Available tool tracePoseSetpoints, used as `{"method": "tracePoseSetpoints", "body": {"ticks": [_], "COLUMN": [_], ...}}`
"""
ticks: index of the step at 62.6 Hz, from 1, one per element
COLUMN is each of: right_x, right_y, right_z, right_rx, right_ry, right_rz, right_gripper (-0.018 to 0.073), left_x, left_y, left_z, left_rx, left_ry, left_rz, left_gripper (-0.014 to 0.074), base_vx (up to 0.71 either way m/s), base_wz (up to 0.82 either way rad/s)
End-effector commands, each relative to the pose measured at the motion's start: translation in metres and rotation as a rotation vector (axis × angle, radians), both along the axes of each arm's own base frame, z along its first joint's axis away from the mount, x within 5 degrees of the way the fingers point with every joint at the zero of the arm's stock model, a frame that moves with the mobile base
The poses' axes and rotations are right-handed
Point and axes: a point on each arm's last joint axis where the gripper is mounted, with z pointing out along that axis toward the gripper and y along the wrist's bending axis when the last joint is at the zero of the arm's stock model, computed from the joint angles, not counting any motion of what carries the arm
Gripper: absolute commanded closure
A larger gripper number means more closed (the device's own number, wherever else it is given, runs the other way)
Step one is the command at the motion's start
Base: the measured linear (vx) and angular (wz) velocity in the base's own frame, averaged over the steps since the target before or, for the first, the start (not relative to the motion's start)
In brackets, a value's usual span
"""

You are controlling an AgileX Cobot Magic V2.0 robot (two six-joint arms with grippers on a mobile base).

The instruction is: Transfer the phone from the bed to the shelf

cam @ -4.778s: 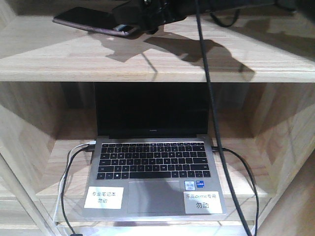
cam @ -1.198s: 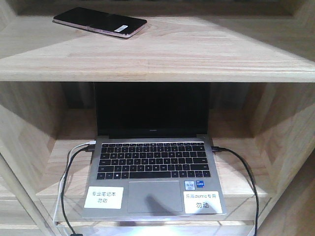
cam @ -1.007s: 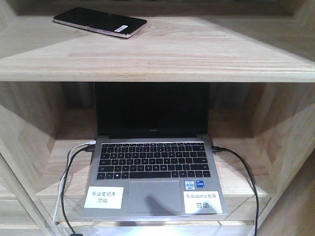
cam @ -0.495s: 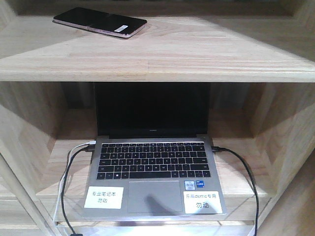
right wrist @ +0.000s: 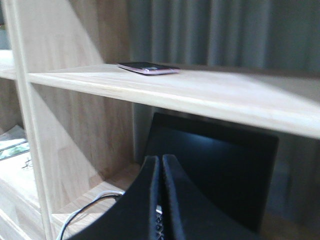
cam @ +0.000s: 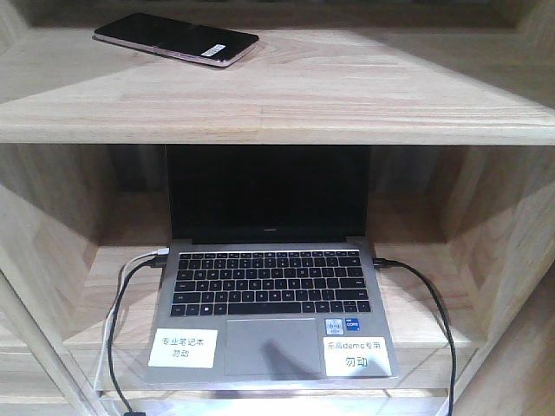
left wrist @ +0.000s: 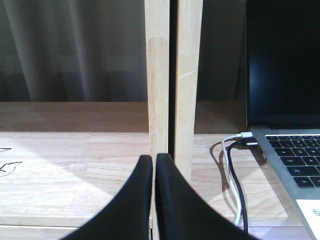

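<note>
Right gripper: my fingers are pressed together on nothing, pulled back below the shelf, where seconds ago they held the phone at the board.
Left gripper: clenched and empty too, low beside the upright post.
Phone: flat on the shelf's far left part, free of both arms, unmoved over the last second.
Laptop: open in the compartment below, cables plugged in.
Task meaning: I judge the placing done; only staying clear remains.
</note>
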Motion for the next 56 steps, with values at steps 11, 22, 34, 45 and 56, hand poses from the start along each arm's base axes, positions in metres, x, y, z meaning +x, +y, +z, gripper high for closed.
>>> {"method": "tracePoseSetpoints", "body": {"ticks": [11,22,34,45,56], "right_x": [0.006,0.009,0.017,0.027,0.033], "right_y": [-0.011,-0.018,-0.025,-0.030,-0.034], "right_z": [0.004,-0.002,-0.020,-0.048,-0.071], "right_rx": [-0.008,-0.060,-0.108,-0.118,-0.112], "right_ry": [0.027,0.067,0.081,0.121,0.119], "right_rz": [-0.156,-0.298,-0.445,-0.525,-0.587], "right_gripper": [0.0564,0.0564,0.0564,0.0564,0.0564], "left_x": [0.000,0.000,0.000,0.000,0.000], "left_y": [0.001,0.001,0.001,0.001,0.001], "left_z": [0.006,0.006,0.006,0.006,0.006], "left_rx": [-0.006,-0.006,-0.006,-0.006,-0.006], "left_ry": [-0.077,-0.077,-0.077,-0.077,-0.077], "left_rz": [0.011,0.011,0.011,0.011,0.011], "left_gripper": [0.0596,0.0596,0.0596,0.0596,0.0596], "base_vx": [0.00,0.00,0.00,0.00,0.00], "base_wz": [0.00,0.00,0.00,0.00,0.00]}}
